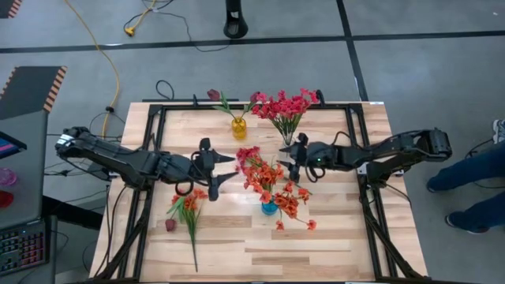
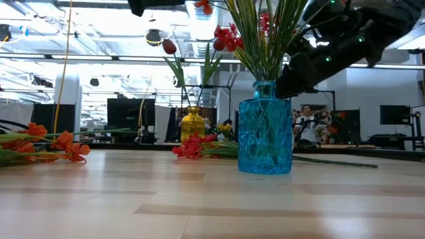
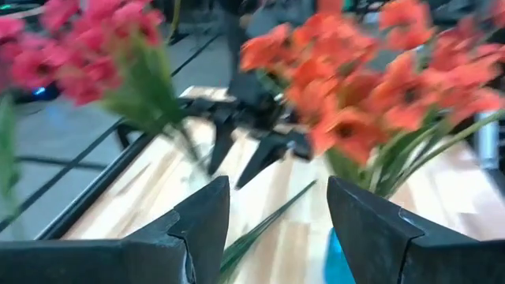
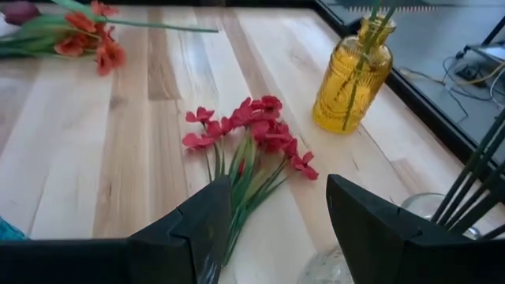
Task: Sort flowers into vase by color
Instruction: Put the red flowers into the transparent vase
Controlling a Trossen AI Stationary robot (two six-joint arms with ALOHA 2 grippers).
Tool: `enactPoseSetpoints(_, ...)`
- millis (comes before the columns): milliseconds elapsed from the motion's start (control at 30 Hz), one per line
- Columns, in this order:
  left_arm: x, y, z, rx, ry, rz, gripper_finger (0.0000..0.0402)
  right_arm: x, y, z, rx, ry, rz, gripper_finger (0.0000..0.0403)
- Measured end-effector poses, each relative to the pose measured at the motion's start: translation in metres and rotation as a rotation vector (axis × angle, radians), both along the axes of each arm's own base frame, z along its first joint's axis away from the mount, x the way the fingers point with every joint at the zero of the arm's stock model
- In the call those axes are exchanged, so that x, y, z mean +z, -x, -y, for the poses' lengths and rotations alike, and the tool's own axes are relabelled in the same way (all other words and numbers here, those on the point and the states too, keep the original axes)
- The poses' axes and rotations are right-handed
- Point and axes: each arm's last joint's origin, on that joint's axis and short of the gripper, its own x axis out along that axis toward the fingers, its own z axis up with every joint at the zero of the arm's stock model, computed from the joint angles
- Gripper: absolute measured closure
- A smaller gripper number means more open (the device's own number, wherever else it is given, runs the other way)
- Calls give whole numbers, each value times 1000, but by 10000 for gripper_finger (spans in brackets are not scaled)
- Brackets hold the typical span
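Note:
A crimson-pink spray point(image 4: 251, 130) lies flat on the table point(image 1: 248, 153), its stems running back between my right gripper's point(image 4: 276, 229) open fingers. That gripper point(image 1: 291, 163) hovers above the stems, clear of the table. My left gripper point(image 1: 222, 169) is open and empty, left of the blue vase point(image 1: 270, 207) that holds orange-red blooms point(image 3: 355, 87). A yellow vase point(image 4: 352, 75) holds two maroon buds point(image 1: 213, 95). A clear vase point(image 1: 287, 143) holds crimson-pink blooms point(image 1: 284, 104). An orange-red spray point(image 1: 188, 203) and a maroon bud point(image 1: 170, 225) lie at the table's near left.
The three vases stand close together in the table's middle and far part, between both arms. A black frame point(image 1: 158, 110) runs around the tabletop. Bare wood lies along the near edge and near right corner point(image 1: 339, 244). A person's legs point(image 1: 473, 177) show beyond the right edge.

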Motion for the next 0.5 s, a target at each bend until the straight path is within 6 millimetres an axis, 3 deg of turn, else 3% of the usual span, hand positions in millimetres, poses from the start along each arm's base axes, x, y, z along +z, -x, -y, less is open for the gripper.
enactPoseSetpoints(267,-4,12,-14,107,26,-92,200,4,-3,0,-11,-27,-36,168)
enactPoseSetpoints(500,-2,22,-40,211,26,-123,200,-1,0,0,-46,-101,-75,168)
